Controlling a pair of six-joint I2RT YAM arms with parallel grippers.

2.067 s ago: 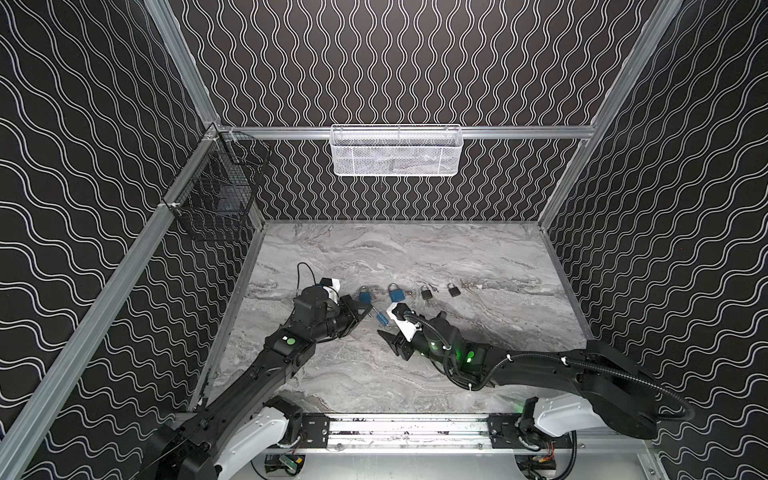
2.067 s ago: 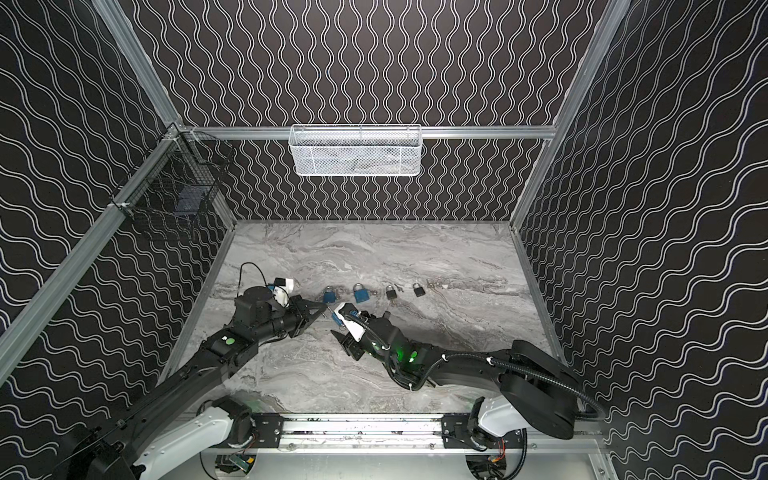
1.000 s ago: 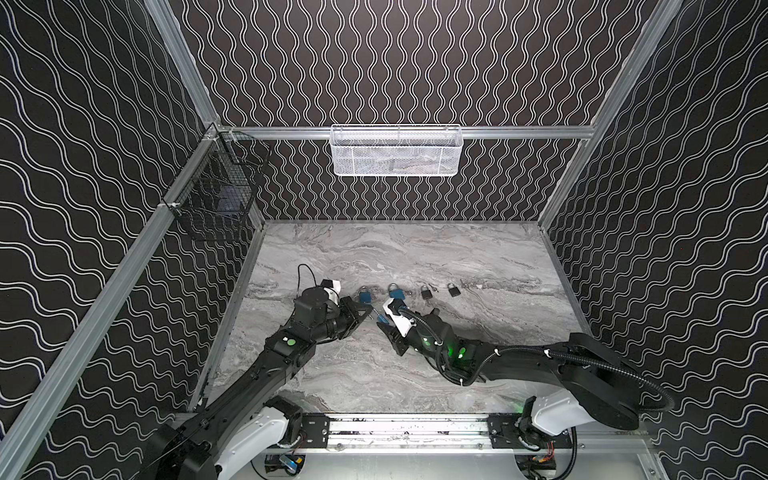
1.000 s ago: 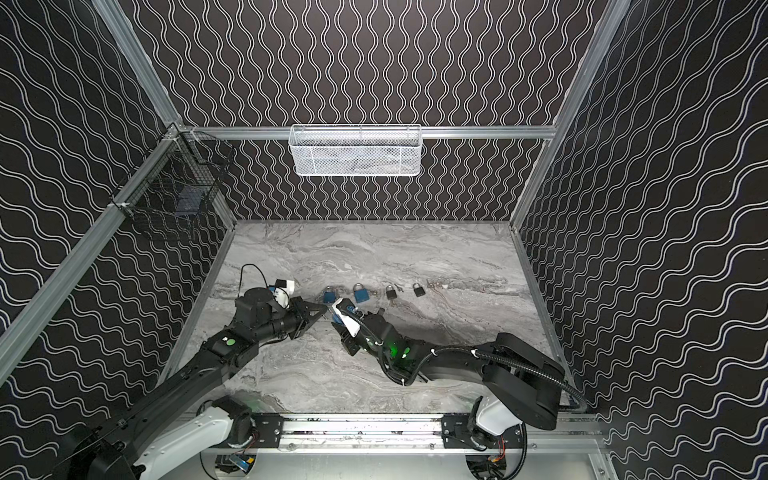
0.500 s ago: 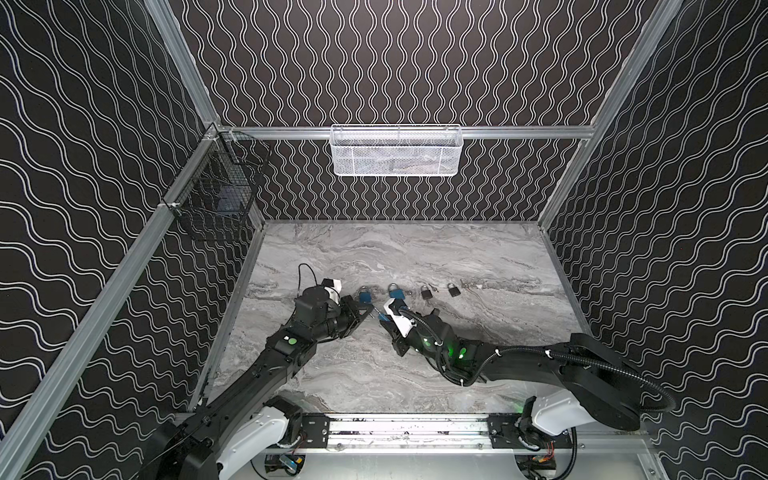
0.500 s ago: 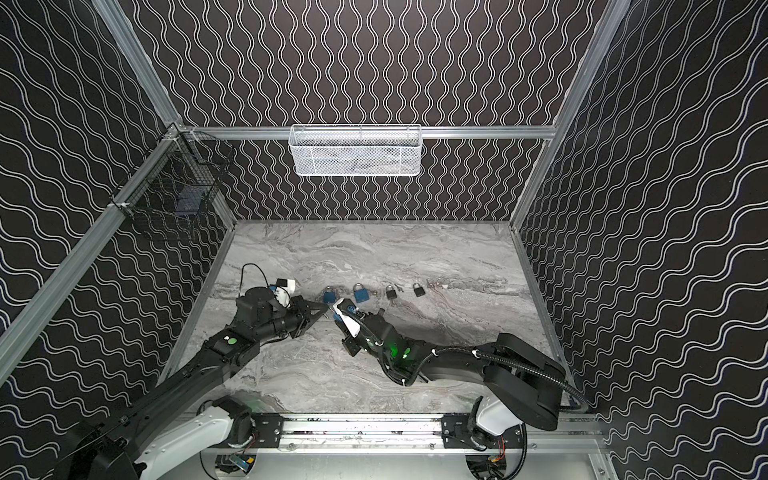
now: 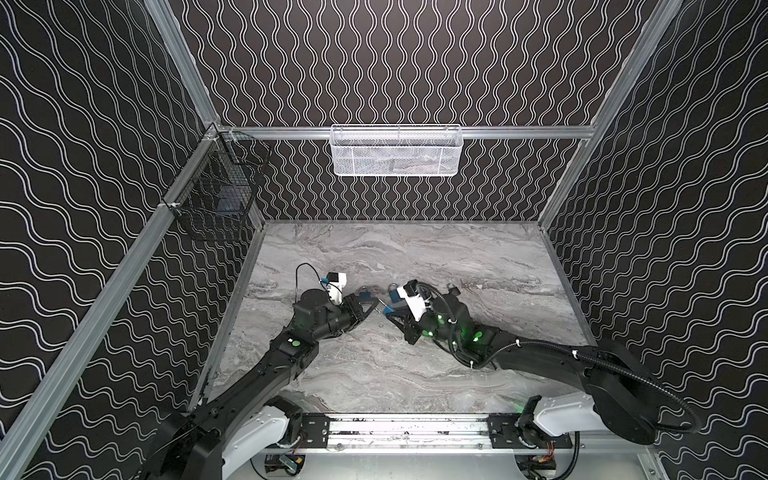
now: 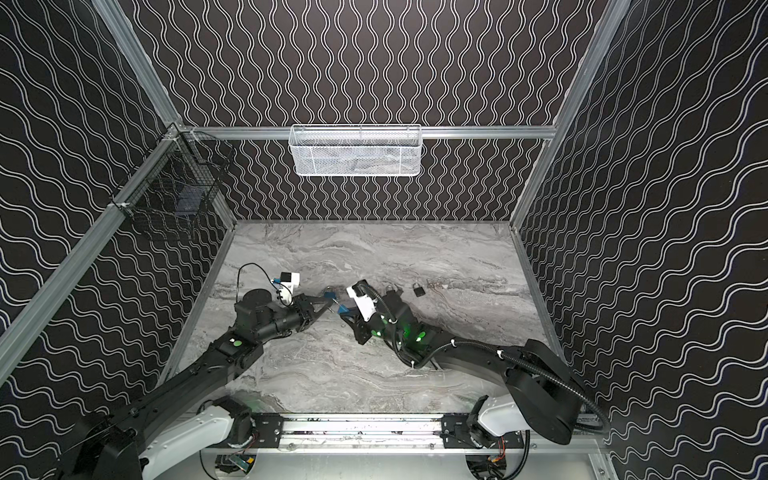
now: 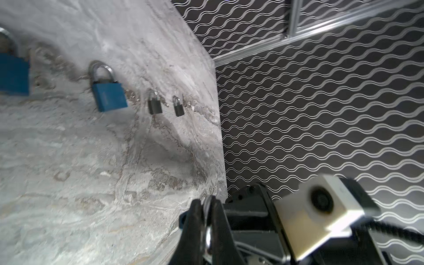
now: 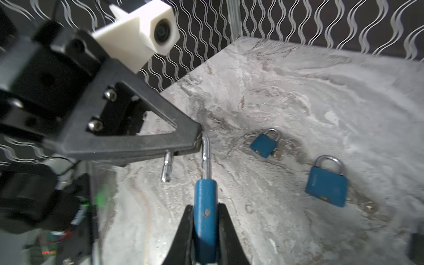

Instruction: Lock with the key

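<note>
Two arms share one open padlock (image 10: 205, 199) above the middle of the bench (image 7: 415, 374), a little toward its left edge. The right claw (image 10: 205, 207) is clenched on the blue body. The left claw (image 10: 198, 138) is clenched on the arch of the steel shackle (image 10: 205, 158).

The lock's long axis runs straight from one claw to the other, body toward the right arm and shackle toward the left, so neither arm has a reach to make. The shackle stands drawn out, its short free leg (image 10: 167, 168) swung aside and clear of the body. Closing it will likely mean turning that leg back over its hole, then pressing the claws together along that axis.

No key can be made out, and the keyhole end is hidden inside the right claw.

Just beyond the claws, two more blue padlocks (image 10: 325, 185) and two small dark padlocks (image 9: 154, 106) lie in a row on the grey marbled surface. Wave-patterned black walls enclose the cell, with a white mesh basket (image 7: 396, 149) on the back rail and a black wire basket (image 7: 216, 199) on the left wall.
</note>
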